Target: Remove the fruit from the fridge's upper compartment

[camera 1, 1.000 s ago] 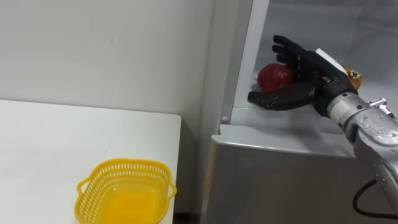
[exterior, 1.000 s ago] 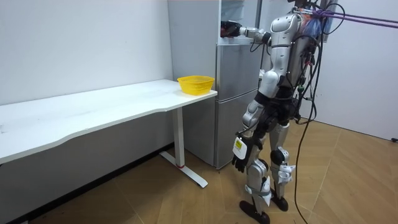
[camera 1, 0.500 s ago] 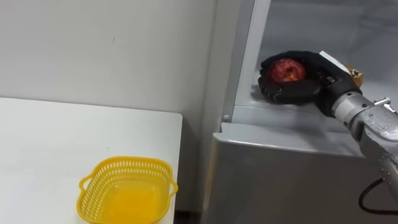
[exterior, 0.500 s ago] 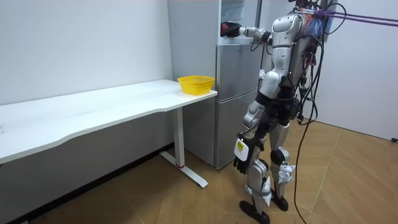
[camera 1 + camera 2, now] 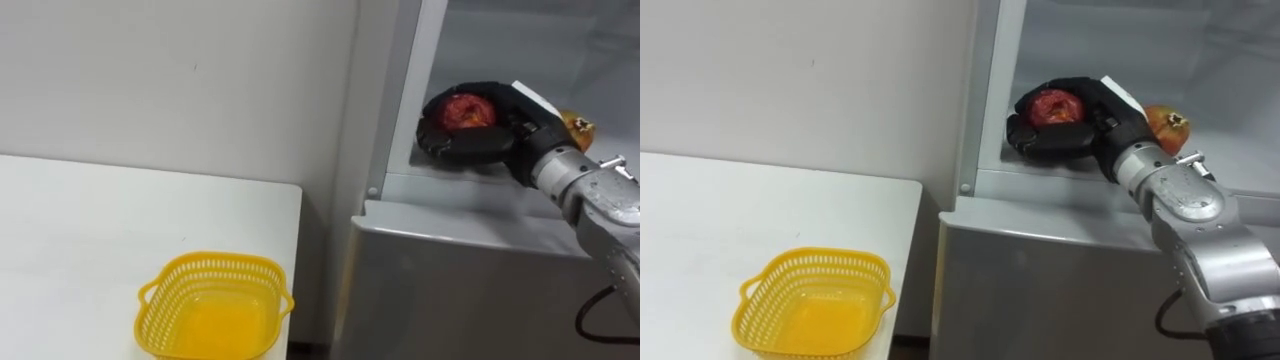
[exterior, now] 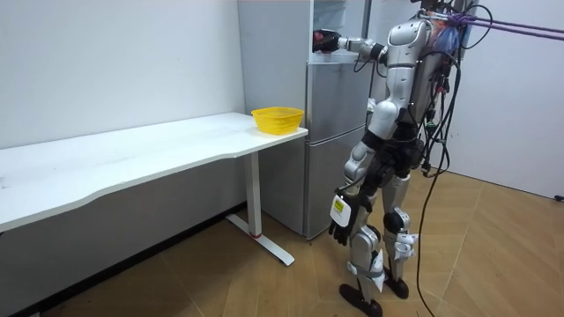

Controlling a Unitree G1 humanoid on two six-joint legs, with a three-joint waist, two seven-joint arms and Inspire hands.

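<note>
Right robot hand (image 5: 462, 148) curls snugly round the red fruit (image 5: 470, 110) in the upper fridge (image 5: 520, 40), gripped for drawing out. Off the shelf (image 5: 440, 185)? Hard to tell. Yellow basket (image 5: 213, 263) waits on the table (image 5: 80, 230).

Open air between fridge shelf (image 5: 1060, 178) and yellow basket (image 5: 812, 256); fridge frame (image 5: 990, 90) at left, second fruit (image 5: 1167, 127) at right

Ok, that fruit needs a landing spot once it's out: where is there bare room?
The white table is bare left of the yellow basket and between it and the wall, and the basket holds nothing. The fridge shelf is mostly bare too, though the right hand is curled round the red fruit, with a second fruit close behind its wrist.
</note>
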